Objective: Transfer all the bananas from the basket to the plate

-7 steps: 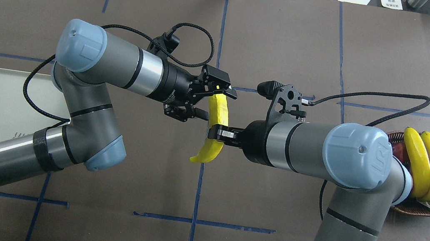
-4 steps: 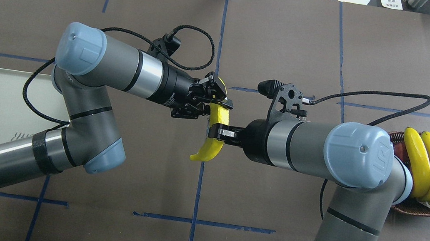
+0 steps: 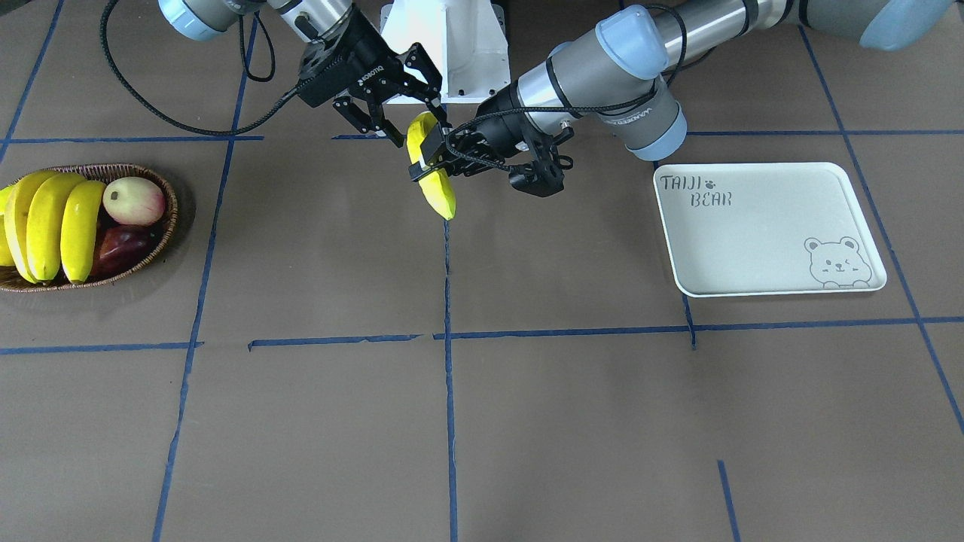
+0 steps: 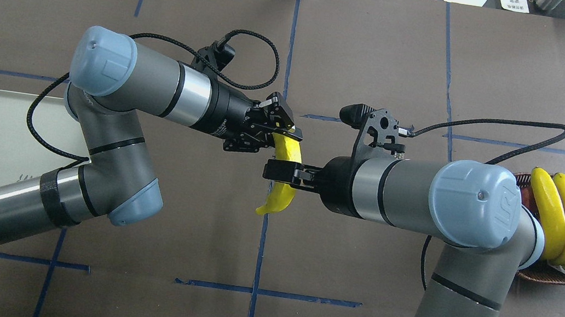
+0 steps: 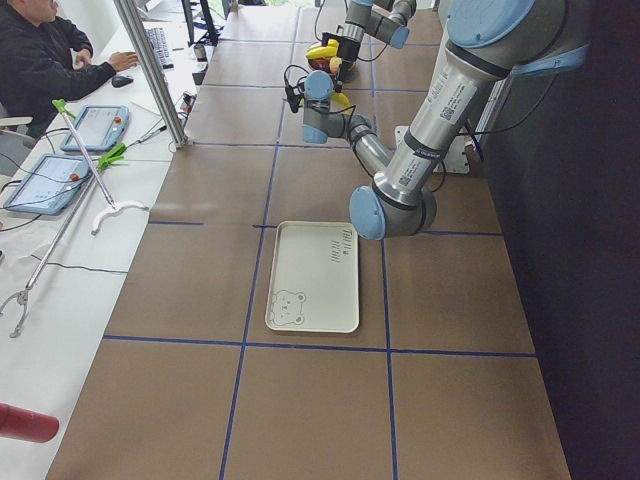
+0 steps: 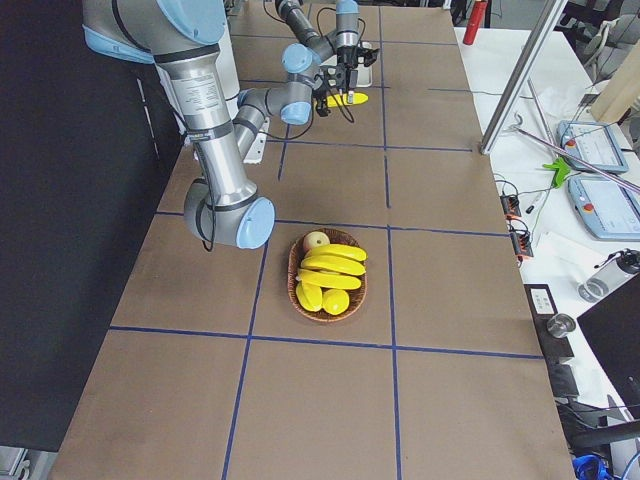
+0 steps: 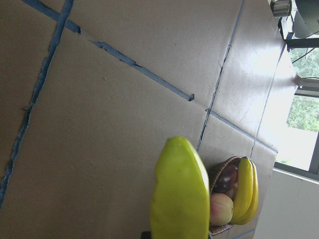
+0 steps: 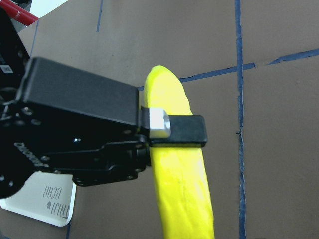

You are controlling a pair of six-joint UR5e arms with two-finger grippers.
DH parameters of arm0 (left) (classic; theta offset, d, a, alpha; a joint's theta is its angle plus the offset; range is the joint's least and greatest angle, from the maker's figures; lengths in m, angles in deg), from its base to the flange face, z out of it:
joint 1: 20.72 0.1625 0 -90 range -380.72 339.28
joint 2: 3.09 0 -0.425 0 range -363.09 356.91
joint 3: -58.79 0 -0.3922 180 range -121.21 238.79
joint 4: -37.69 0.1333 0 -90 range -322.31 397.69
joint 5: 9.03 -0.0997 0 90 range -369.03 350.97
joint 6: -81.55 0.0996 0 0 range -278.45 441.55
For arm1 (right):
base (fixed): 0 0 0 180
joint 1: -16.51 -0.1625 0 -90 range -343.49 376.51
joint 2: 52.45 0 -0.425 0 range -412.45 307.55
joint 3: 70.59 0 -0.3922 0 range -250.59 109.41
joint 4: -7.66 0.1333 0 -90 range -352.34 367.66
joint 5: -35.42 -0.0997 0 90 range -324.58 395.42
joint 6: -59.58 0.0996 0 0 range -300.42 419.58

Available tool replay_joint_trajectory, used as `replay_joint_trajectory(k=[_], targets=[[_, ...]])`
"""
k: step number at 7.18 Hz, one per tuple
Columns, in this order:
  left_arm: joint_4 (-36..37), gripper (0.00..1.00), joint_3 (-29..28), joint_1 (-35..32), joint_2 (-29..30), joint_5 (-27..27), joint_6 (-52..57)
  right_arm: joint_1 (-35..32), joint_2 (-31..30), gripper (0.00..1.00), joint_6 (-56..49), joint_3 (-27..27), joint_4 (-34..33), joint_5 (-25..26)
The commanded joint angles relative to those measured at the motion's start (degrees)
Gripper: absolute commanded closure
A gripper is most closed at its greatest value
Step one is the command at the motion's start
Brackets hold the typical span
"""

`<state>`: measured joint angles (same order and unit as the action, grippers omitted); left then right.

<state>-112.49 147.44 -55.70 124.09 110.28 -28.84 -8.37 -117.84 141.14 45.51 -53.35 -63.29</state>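
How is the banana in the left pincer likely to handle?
Probably stiff: the banana juts past the left pincer without drooping. Its smooth skin may pivot or slip in that narrow grip. Set down, its curve should stop it rolling.

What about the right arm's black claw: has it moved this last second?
Yes. Overhead, the right arm's black claw has opened off the long yellow banana, and its tip now reaches left past the vertical blue tape line it only met before.
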Motion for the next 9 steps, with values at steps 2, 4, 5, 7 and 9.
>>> replay_joint_trajectory(k=[2,4,5,7,9], targets=[[7.4,1.00,-0.1,-5.3,-4.7,4.3,0.9,-1.0,-0.5,0.00,-0.1,3.1,-3.4,-0.7],[11.7,1.00,1.2,-16.9,-12.8,13.4,15.4,-5.2,-1.1,0.00,-0.9,6.8,-14.2,-4.8],[11.8,1.00,1.3,-20.1,-20.1,14.0,25.0,-8.4,-2.0,0.00,-2.1,7.1,-16.7,-8.2],[11.8,1.00,1.2,-26.0,-35.6,13.4,45.3,-13.4,-6.6,0.00,-7.9,7.0,-17.0,-13.0],[11.8,1.00,1.2,-27.8,-43.7,10.5,53.7,-16.4,-10.0,0.00,-12.4,7.0,-17.0,-16.0]])
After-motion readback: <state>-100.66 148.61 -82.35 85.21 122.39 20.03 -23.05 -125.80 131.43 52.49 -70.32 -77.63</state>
